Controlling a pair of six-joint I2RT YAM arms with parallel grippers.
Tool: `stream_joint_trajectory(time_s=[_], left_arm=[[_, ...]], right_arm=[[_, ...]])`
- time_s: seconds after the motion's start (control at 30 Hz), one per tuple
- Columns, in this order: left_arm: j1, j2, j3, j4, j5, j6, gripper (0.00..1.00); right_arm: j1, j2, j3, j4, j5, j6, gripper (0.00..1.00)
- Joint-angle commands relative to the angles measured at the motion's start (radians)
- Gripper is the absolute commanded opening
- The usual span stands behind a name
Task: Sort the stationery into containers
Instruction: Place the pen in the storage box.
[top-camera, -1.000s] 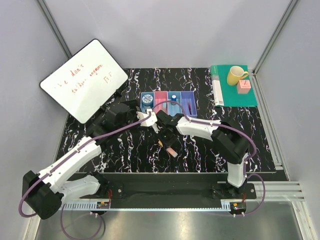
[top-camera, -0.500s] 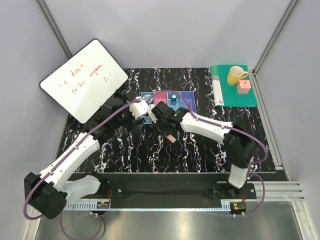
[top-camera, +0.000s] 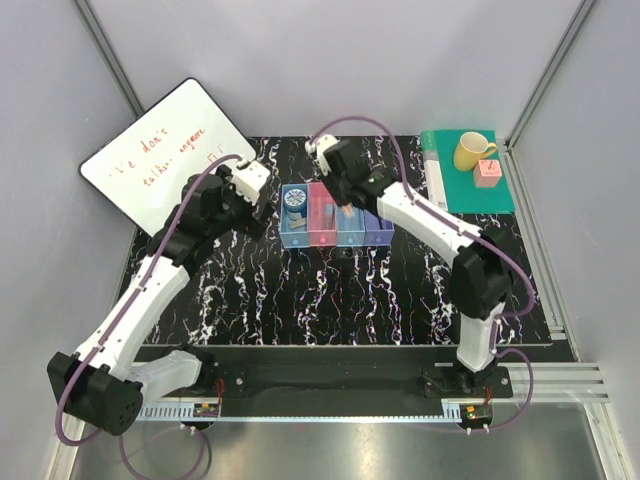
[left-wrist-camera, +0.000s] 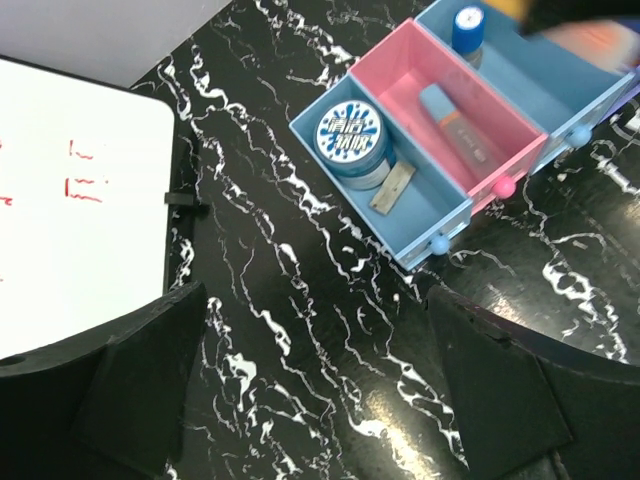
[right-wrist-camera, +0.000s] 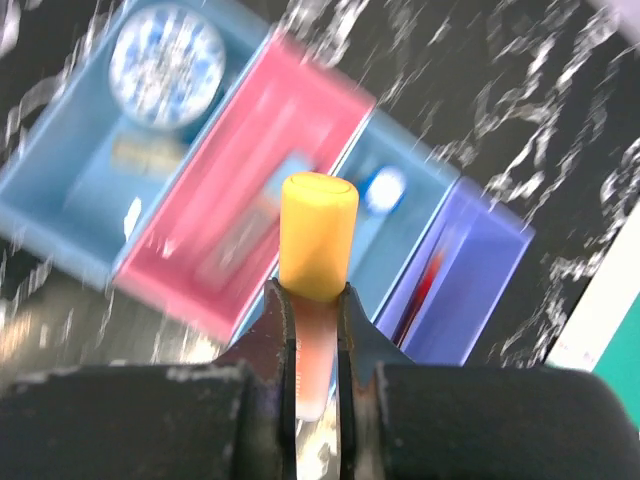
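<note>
Right wrist view has the orange-yellow bar (right-wrist-camera: 318, 235) standing upright in the right gripper (right-wrist-camera: 318, 330), which is pinched narrow on the bar's paler lower end, with the yellow cap uppermost. The bar hangs above the row of four bins (top-camera: 300, 240), about over the wall shared by the pink bin (left-wrist-camera: 400, 90) and the second light blue bin (left-wrist-camera: 530, 85). I cannot tell which of the two lies directly under it.

The step in hand looks like the carry-and-drop. The next move calls for settling on one compartment, lowering the bar and letting the fingers part. The pink bin already holds a grey marker (left-wrist-camera: 455, 125), so it seems the likely home. The compartments are narrow with thin walls, so the bar should go in lengthwise or it may bridge a rim.

A red pen (right-wrist-camera: 425, 280) lies in the purple bin (right-wrist-camera: 470, 290).

The left gripper (left-wrist-camera: 320, 400) is spread wide and empty over bare worktop (top-camera: 300, 300), left of and near the bins. The whiteboard (top-camera: 165, 160) stands far left and the green book (top-camera: 470, 190) far right, both well apart from the row, so the room above it is open.
</note>
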Motion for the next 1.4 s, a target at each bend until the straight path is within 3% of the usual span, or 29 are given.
stream_joint_trajectory(time_s=[0.0, 0.3, 0.67, 1.0, 1.1, 1.13, 1.17, 1.23, 1.27, 1.37], left_arm=[[0.005, 0.024, 0.068, 0.037, 0.043, -0.042, 0.99], [0.007, -0.008, 0.044, 0.048, 0.062, 0.006, 0.99], [0.008, -0.016, 0.034, 0.065, 0.075, 0.015, 0.99], [0.010, -0.001, 0.038, 0.086, 0.083, 0.009, 0.99], [0.010, -0.002, 0.038, 0.085, 0.083, 0.009, 0.99], [0.010, -0.004, 0.038, 0.083, 0.080, 0.010, 0.99], [0.010, -0.007, 0.039, 0.083, 0.079, 0.010, 0.99], [0.010, -0.007, 0.039, 0.077, 0.077, 0.013, 0.99], [0.010, -0.010, 0.042, 0.076, 0.077, 0.006, 0.99], [0.010, -0.019, 0.053, 0.059, 0.077, -0.008, 0.99]], right_arm=[[-0.031, 0.105, 0.209, 0.049, -0.003, 0.033, 0.00], [-0.045, 0.287, 0.415, 0.023, -0.099, 0.173, 0.00], [-0.057, 0.318, 0.279, -0.008, -0.182, 0.331, 0.00], [-0.071, 0.369, 0.234, -0.008, -0.204, 0.346, 0.00], [-0.071, 0.373, 0.237, -0.008, -0.201, 0.342, 0.21], [-0.071, 0.372, 0.237, -0.005, -0.198, 0.340, 0.32], [-0.072, 0.369, 0.237, -0.001, -0.201, 0.334, 0.53], [-0.071, 0.358, 0.239, 0.003, -0.208, 0.313, 0.67], [-0.072, 0.352, 0.237, 0.012, -0.208, 0.307, 0.82], [-0.072, 0.323, 0.251, 0.022, -0.210, 0.277, 1.00]])
